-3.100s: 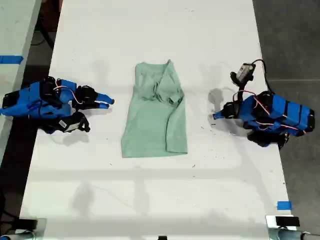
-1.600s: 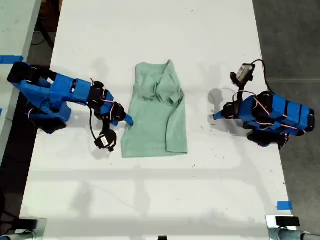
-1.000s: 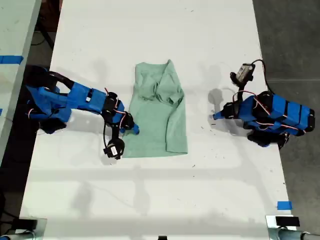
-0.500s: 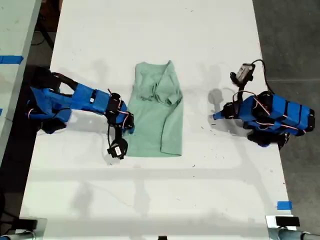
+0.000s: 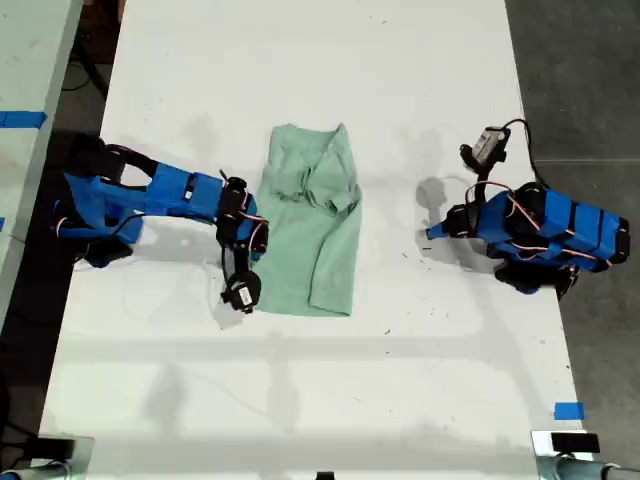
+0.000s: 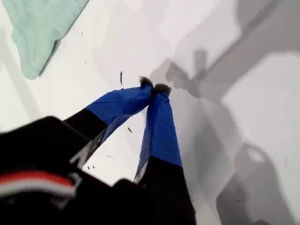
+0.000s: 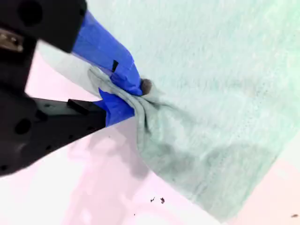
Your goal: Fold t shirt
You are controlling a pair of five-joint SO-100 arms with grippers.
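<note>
The pale mint-green t shirt [image 5: 315,220] lies wrinkled and lengthwise in the middle of the white table [image 5: 300,400]. My second gripper [image 5: 256,248] reaches in from the exterior view's left. It is shut on a bunched fold of the t shirt [image 7: 211,93] at its edge, and the cloth is pinched between the blue fingers of that gripper [image 7: 133,93]. My first gripper [image 5: 430,232] rests on the table at the exterior view's right, apart from the shirt. This gripper [image 6: 154,88] is shut with nothing in it, and only a corner of the t shirt [image 6: 40,28] shows beyond it.
The table's long edges run close behind both arm bases. A second pale table [image 5: 30,60] stands at the exterior view's left, dark floor at its right. A blue tape mark [image 5: 568,410] sits near the table's lower right corner in the exterior view.
My second arm swung out from its rest pose to the shirt's edge and shut on it. The shirt's lower part has since narrowed and shifted toward the exterior view's left. The first arm has not moved.
</note>
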